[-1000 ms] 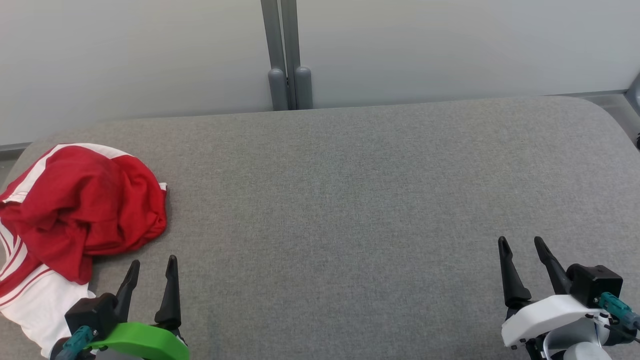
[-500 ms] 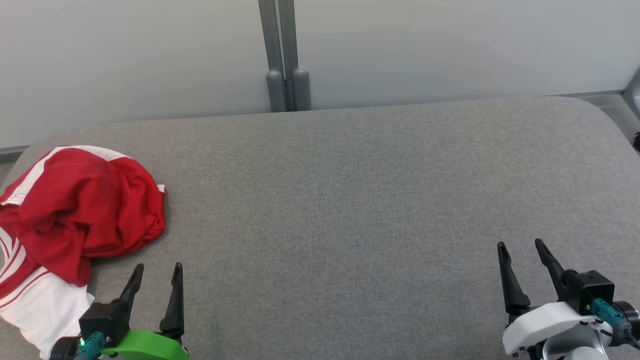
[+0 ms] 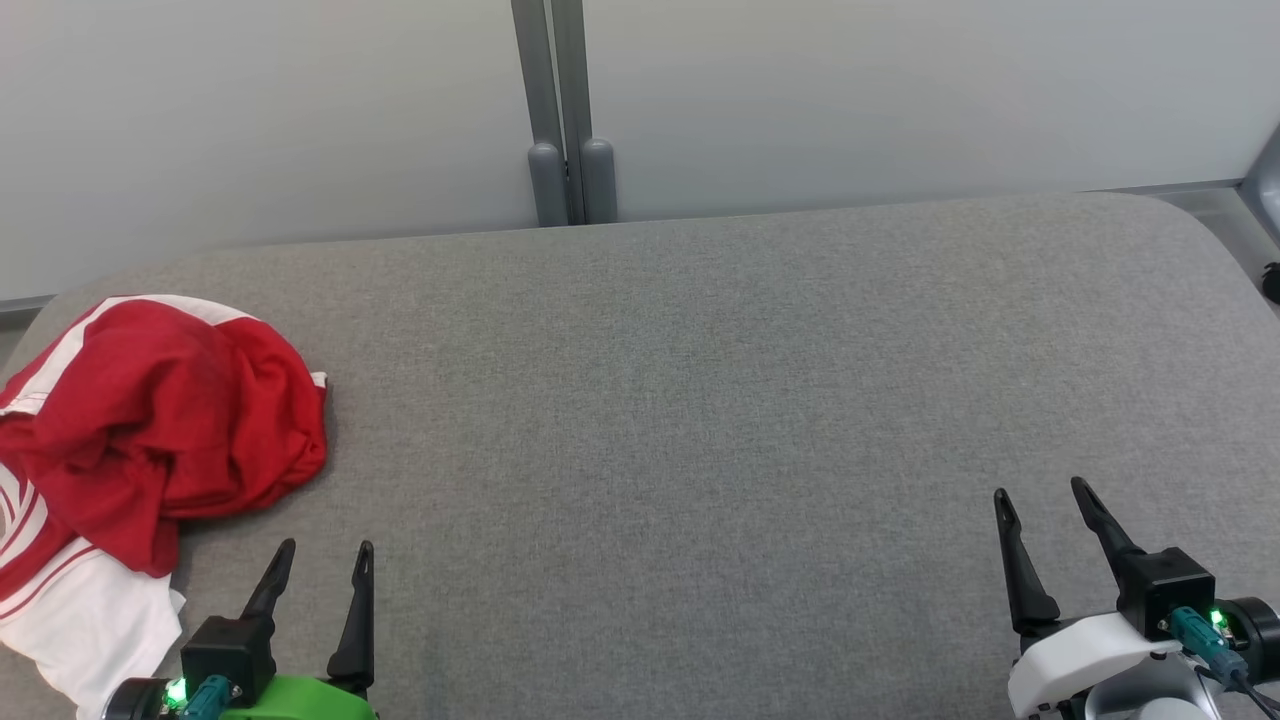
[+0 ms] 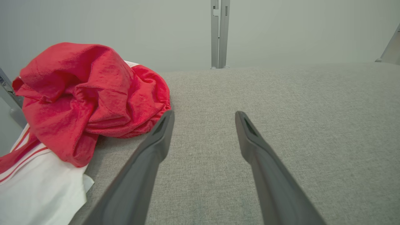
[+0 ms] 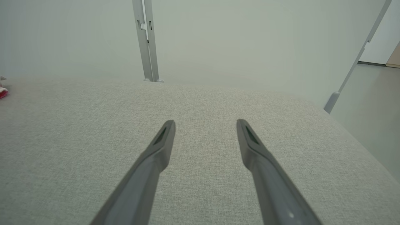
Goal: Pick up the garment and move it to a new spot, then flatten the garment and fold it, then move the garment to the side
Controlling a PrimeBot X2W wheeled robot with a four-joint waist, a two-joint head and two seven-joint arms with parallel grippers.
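The garment [image 3: 150, 430] is a crumpled red piece with white panels and red stripes, heaped at the left end of the grey padded surface [image 3: 700, 400]. My left gripper [image 3: 327, 548] stands open just to the garment's lower right, apart from it. In the left wrist view the garment [image 4: 84, 100] bulges left of the open left gripper [image 4: 204, 115], its red edge close behind the left fingertip. My right gripper [image 3: 1040, 492] hangs open at the lower right over bare fabric. In the right wrist view the open right gripper [image 5: 206, 123] holds nothing, and a sliver of the garment [image 5: 2, 89] peeks at the left edge.
A pale wall with a grey double post [image 3: 560, 110] stands behind the surface's far edge. The surface's rounded right end [image 5: 328, 125] drops to the floor, with a slanted grey bar [image 5: 353, 62] beyond it.
The left gripper has slid slightly right and down in the head view, away from the garment. The right gripper turned a little. The whole picture shifted a touch, so the camera moved.
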